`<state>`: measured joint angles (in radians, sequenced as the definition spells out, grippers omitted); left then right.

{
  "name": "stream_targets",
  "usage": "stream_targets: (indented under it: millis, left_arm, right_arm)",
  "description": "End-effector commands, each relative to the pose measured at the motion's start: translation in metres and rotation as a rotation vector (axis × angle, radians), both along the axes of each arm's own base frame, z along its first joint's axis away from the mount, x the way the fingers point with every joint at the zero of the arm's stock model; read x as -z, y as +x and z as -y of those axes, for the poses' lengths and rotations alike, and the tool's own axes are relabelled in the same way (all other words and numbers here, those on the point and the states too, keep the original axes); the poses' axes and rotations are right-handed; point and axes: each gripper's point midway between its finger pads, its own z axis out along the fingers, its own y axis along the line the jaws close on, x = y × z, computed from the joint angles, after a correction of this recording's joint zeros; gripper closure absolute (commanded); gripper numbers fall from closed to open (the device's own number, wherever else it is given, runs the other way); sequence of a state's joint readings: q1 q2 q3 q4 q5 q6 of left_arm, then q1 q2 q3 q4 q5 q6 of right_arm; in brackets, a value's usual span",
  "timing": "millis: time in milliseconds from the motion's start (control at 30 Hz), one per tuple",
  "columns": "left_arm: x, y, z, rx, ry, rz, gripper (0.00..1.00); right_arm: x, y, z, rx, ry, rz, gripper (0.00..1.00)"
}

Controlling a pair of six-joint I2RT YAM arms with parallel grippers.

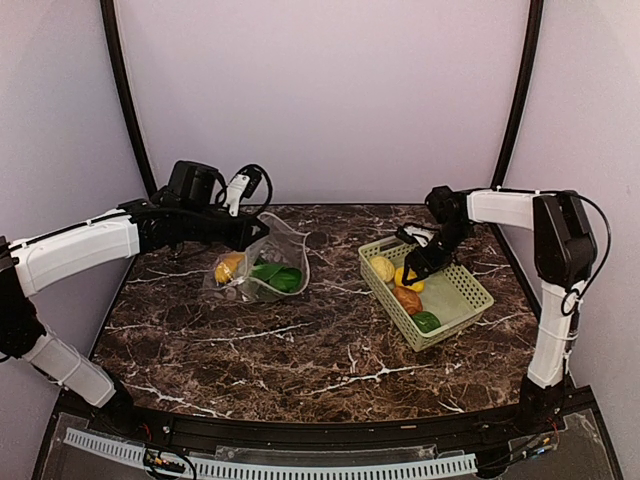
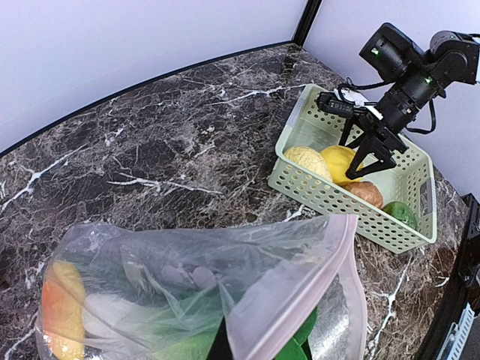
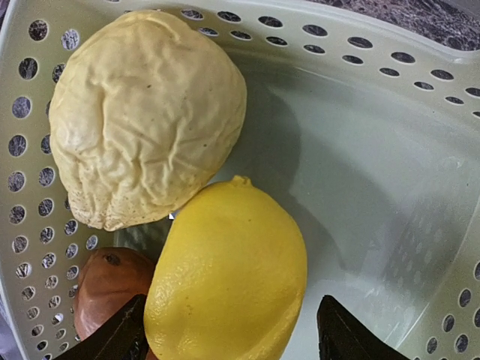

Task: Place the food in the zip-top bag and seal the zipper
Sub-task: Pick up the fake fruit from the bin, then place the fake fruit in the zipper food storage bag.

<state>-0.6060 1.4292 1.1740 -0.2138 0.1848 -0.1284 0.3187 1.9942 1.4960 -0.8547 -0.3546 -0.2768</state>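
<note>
The clear zip-top bag (image 1: 262, 262) lies at the left with its mouth lifted toward the right. My left gripper (image 1: 250, 236) is shut on its upper lip; one dark finger (image 2: 218, 347) shows through the plastic. The pinkish zipper (image 2: 303, 291) runs along the open mouth. Inside are an orange piece (image 1: 228, 267) and green bok choy (image 1: 279, 276). My right gripper (image 1: 412, 272) is open in the light-green basket (image 1: 470, 290), its fingertips either side of a yellow lemon (image 3: 225, 277), with a gap at the right finger (image 3: 345, 341).
The basket also holds a pale yellow wrinkled piece (image 3: 142, 112), a brown potato (image 3: 109, 285) and a green pepper (image 1: 427, 321). The basket's wall (image 3: 450, 247) is close on the right of the gripper. Dark marble table (image 1: 300, 350) lies between bag and basket.
</note>
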Motion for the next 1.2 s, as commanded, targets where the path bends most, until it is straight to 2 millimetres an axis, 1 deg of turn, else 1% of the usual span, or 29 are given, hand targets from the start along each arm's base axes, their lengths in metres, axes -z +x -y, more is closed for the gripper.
stream_targets:
  millis: [0,67,167,233,333,467,533,567,600,700,833,867,900,933,967,1000,1033,1067,1100,1133,1167]
  left_arm:
    - [-0.018,-0.005,0.002,0.023,-0.049,0.033,0.99]
    - [-0.019,-0.005,0.003,0.027,-0.050,0.032,0.99]
    - [-0.019,-0.006,0.003,0.031,-0.052,0.033,0.99]
    - [-0.020,-0.006,0.002,0.029,-0.051,0.035,0.99]
    - [-0.019,-0.006,0.002,0.029,-0.046,0.038,0.99]
    - [-0.018,-0.010,0.009,0.086,-0.054,0.050,0.99]
    - [-0.020,-0.011,0.013,0.099,-0.077,0.044,0.99]
    - [-0.019,-0.011,0.015,0.102,-0.086,0.028,0.99]
    - [-0.024,-0.011,0.017,0.098,-0.111,0.013,0.99]
    - [-0.030,-0.014,0.026,0.104,-0.187,-0.039,0.99]
    - [-0.030,-0.018,0.040,0.112,-0.283,-0.120,0.99]
    - [-0.028,-0.016,0.042,0.094,-0.287,-0.134,0.99]
    - [-0.029,-0.019,0.047,0.098,-0.288,-0.136,0.99]
    - [-0.024,-0.016,0.048,0.077,-0.279,-0.147,0.99]
    - [-0.028,-0.019,0.054,0.087,-0.280,-0.143,0.99]
    - [-0.021,-0.018,0.056,0.073,-0.259,-0.159,0.99]
    - [-0.026,-0.021,0.063,0.081,-0.257,-0.155,0.99]
    - [-0.018,-0.019,0.065,0.062,-0.232,-0.171,0.99]
    - [-0.022,-0.020,0.070,0.061,-0.233,-0.170,0.99]
    - [-0.015,-0.021,0.075,0.053,-0.214,-0.185,0.99]
    - [-0.018,-0.020,0.079,0.048,-0.224,-0.190,0.99]
  right_arm:
    - [-0.002,0.003,-0.003,0.006,0.012,-0.019,0.26]
    - [0.000,0.003,-0.003,0.009,0.009,-0.028,0.28]
    - [0.002,0.004,-0.001,0.012,-0.001,-0.023,0.34]
    - [-0.001,0.004,0.001,0.013,-0.009,-0.013,0.38]
    - [-0.008,0.003,0.005,0.013,-0.014,0.014,0.44]
    - [-0.024,0.001,0.014,0.028,-0.010,0.059,0.47]
    - [-0.040,0.001,0.018,0.033,-0.001,0.095,0.49]
    - [-0.054,0.000,0.019,0.031,0.007,0.131,0.49]
    - [-0.064,-0.001,0.019,0.026,0.015,0.157,0.50]
    - [-0.101,-0.011,0.016,0.007,0.060,0.249,0.51]
    - [-0.141,-0.024,0.010,-0.042,0.079,0.392,0.51]
    - [-0.151,-0.030,0.006,-0.061,0.110,0.407,0.51]
    - [-0.162,-0.037,-0.001,-0.089,0.151,0.418,0.51]
    - [-0.172,-0.045,-0.008,-0.120,0.198,0.425,0.51]
    - [-0.182,-0.054,-0.014,-0.151,0.239,0.438,0.52]
    - [-0.192,-0.064,-0.022,-0.185,0.282,0.446,0.52]
    - [-0.199,-0.071,-0.028,-0.213,0.300,0.466,0.52]
    - [-0.206,-0.077,-0.033,-0.235,0.306,0.491,0.52]
    - [-0.212,-0.084,-0.041,-0.267,0.308,0.513,0.53]
    - [-0.222,-0.091,-0.046,-0.296,0.323,0.539,0.53]
    - [-0.228,-0.099,-0.053,-0.327,0.340,0.548,0.53]
